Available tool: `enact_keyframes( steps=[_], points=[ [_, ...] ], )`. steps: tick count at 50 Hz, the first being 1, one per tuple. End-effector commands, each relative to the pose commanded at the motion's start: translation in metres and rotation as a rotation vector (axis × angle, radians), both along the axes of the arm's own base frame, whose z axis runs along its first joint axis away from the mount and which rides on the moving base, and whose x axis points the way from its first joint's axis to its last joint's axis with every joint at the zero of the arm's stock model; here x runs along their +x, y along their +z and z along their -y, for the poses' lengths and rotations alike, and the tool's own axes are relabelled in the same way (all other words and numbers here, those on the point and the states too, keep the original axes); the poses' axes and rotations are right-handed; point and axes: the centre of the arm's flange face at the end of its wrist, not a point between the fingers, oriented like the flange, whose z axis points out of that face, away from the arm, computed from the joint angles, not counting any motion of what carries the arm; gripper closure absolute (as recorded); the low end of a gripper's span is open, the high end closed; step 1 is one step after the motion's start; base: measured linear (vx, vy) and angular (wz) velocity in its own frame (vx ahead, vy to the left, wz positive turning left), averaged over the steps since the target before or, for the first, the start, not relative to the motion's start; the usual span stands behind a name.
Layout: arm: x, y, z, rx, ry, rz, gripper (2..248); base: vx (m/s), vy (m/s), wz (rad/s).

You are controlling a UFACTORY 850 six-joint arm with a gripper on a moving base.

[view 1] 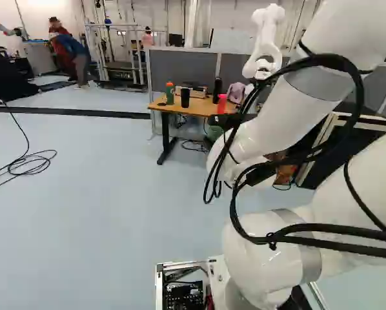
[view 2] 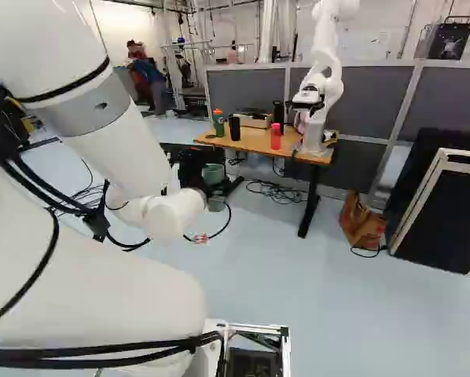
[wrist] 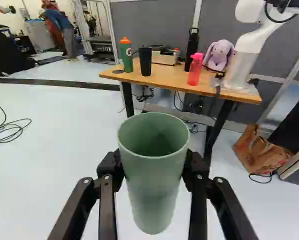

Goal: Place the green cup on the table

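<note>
One green cup (wrist: pixel 154 175) is grasped by the pincer (view 2: pixel 214 188), with a black finger (wrist: pixel 107 200) contacting each side of the wall below the rim. The cup is upright, mouth uppermost, and suspended over the pale floor (wrist: pixel 54 165), apart from the wooden tabletop (wrist: pixel 184 86). The tabletop stands ahead of the pincer. At its left end in the right base view is a green bottle with an orange cap (view 2: pixel 218 123), followed by a black tumbler (view 2: pixel 234 128). The pink-red bottle (view 2: pixel 275 137) is located near the front edge; a tall black bottle (wrist: pixel 192 46) stands behind it. Between the tumbler and the tall bottle, farther back, is a low, box-shaped unit (wrist: pixel 164 56), possibly an appliance; its type cannot be confirmed at this scale. A purple plush toy (wrist: pixel 219 54) sits beside another robot (wrist: pixel 241 67), mounted at the opposite end. A brown bag (wrist: pixel 260 152) rests on the floor.
</note>
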Motion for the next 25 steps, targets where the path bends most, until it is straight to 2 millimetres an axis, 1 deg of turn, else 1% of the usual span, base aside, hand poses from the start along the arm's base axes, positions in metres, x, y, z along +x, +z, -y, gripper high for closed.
enact_keyframes(
  steps=[6,11,25],
  points=[
    [0.0,0.0,0.0,0.0,0.0,0.0,123,0.055,-0.005,-0.013],
    [0.0,0.0,0.0,0.0,0.0,0.0,123,0.17,0.008,-0.02],
    [0.0,0.0,0.0,0.0,0.0,0.0,123,0.235,0.005,-0.019]
  ],
)
